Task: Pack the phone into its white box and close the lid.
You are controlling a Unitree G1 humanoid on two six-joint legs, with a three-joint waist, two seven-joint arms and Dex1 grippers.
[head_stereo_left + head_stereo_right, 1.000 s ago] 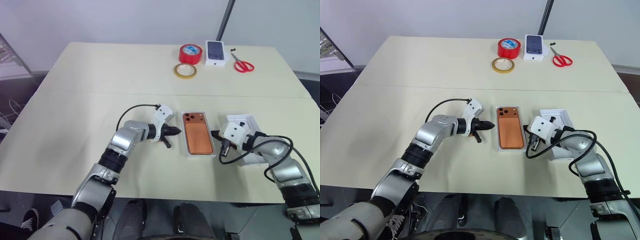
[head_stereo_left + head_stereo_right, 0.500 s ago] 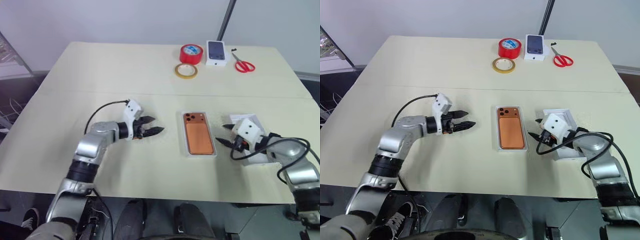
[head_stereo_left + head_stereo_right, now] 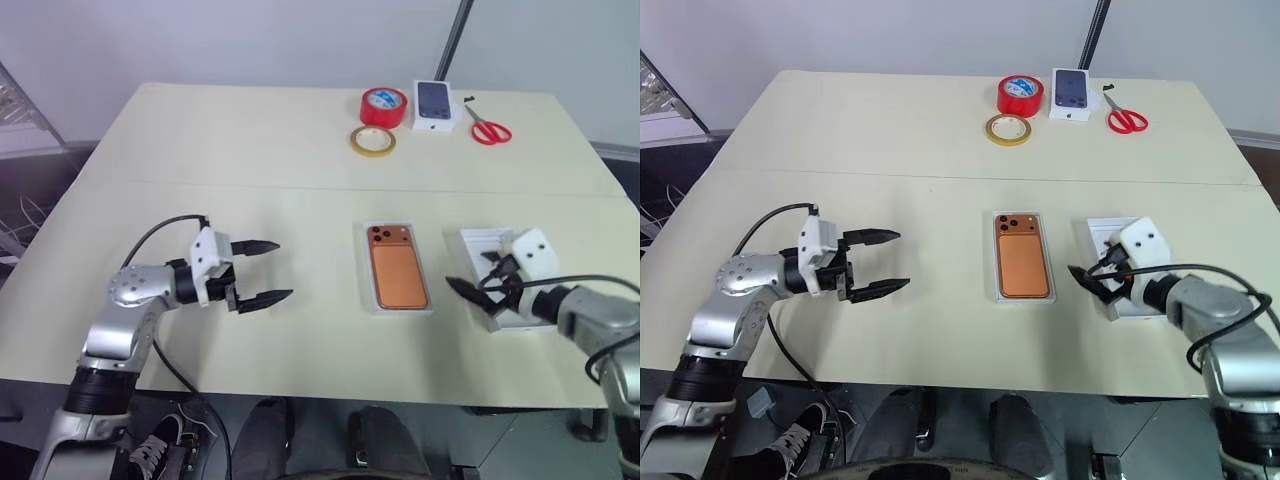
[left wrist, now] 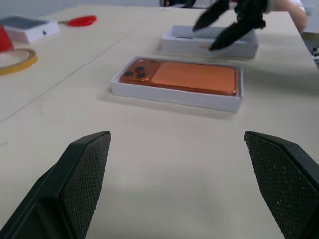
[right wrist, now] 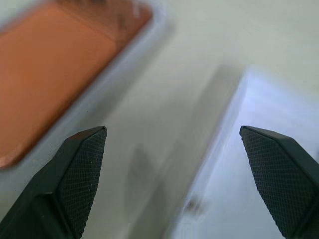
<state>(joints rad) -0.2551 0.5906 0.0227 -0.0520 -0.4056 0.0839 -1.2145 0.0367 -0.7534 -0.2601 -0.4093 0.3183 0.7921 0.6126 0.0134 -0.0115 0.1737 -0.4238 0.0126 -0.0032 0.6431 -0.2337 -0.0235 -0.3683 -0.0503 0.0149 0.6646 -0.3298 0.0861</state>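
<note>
left eye view has the phone (image 3: pixel 398 274) lying camera-side up inside the white box (image 3: pixel 398 305), which sits open near the middle of the pale worktop (image 3: pixel 250 150), its three lenses at the far end. the phone's orange back sits just below the box's thin white walls, as the left wrist view shows. just to the right of it, with a strip of bare worktop between, lies the lid (image 3: pixel 492 245), rim upward and white inside.

the left gripper (image 3: pixel 258 271) hovers well to the left of the box, pointing across toward it, its two black fingers (image 3: pixel 256 245) spread wide with nothing between them. from the left wrist view both finger pads (image 4: pixel 82 169) frame the box and phone ahead, apart from them.

the right gripper (image 3: pixel 1091 275) hangs at the lid's near left edge, between lid and box, its black fingers (image 3: pixel 1084 279) also spread wide and holding nothing. whether a fingertip touches the lid's rim i cannot tell. in the right wrist view the pads (image 5: pixel 84 169) stand far apart, with the phone's orange corner on one side and the lid's white wall on the other.

at the far edge of the worktop stand a red tape roll (image 3: pixel 382 106), a flat yellow tape ring (image 3: pixel 371 141) just in front of it, a small white box with a dark phone picture (image 3: pixel 433 104) and red-handled scissors (image 3: pixel 488 130), all well away from both grippers.
</note>
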